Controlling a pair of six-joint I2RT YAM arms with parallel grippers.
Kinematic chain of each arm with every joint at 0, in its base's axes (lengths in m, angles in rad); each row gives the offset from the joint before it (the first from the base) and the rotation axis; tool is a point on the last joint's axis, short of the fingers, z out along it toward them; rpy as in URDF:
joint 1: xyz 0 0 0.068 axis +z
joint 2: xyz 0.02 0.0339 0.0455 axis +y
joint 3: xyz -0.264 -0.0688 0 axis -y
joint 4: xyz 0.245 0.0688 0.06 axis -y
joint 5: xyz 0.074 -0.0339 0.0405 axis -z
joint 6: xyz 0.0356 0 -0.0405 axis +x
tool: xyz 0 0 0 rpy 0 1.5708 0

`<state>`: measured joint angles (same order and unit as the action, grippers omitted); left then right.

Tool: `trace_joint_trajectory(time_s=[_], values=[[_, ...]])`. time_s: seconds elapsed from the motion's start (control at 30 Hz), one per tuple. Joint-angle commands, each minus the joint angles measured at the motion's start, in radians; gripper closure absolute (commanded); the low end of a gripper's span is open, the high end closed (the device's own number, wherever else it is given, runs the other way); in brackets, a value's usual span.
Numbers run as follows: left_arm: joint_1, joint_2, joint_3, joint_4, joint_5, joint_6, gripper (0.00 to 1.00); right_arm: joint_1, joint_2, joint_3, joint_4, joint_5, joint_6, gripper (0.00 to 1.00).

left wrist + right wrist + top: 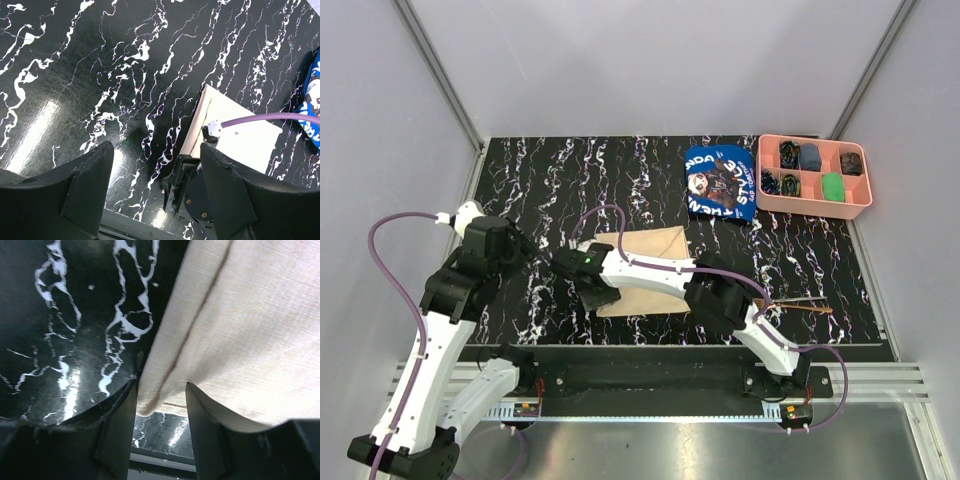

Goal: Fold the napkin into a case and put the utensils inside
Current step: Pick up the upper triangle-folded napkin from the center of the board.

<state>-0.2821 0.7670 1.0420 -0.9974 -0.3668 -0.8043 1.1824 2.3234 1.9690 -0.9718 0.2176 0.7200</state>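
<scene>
the left gripper (155, 195) is hanging open over bare table (540, 190) at about nine o'clock, holding nothing. at centre, the napkin (655, 262) is lying partly folded, looking soft, light and floppy. the right gripper (161, 407) is closing around its near-left corner, probably the best spot to pinch both layers.

Black white-veined marble tabletop (570, 180), glossy glare patches; pale grey walls (650, 60), 2 metal corner posts (440, 75).
</scene>
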Motion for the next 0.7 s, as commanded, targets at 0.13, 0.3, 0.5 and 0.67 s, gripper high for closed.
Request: trace_joint_trajectory(time_s=[0.13, 0.3, 0.5, 0.67], values=[[0.003, -0.017, -0.013, 0.026, 0.000, 0.028, 0.28, 0.013, -0.055, 0.056, -0.067, 0.071, -0.011, 0.47], [0.004, -0.011, -0.005, 0.026, -0.006, 0.030, 0.28, 0.028, -0.016, 0.116, -0.091, 0.068, -0.025, 0.48], [0.004, 0.000, -0.005, 0.032, 0.003, 0.040, 0.28, 0.031, 0.014, 0.131, -0.096, 0.046, -0.028, 0.49], [0.004, -0.002, -0.016, 0.036, 0.006, 0.040, 0.28, 0.029, 0.017, 0.087, -0.087, 0.042, -0.022, 0.52]])
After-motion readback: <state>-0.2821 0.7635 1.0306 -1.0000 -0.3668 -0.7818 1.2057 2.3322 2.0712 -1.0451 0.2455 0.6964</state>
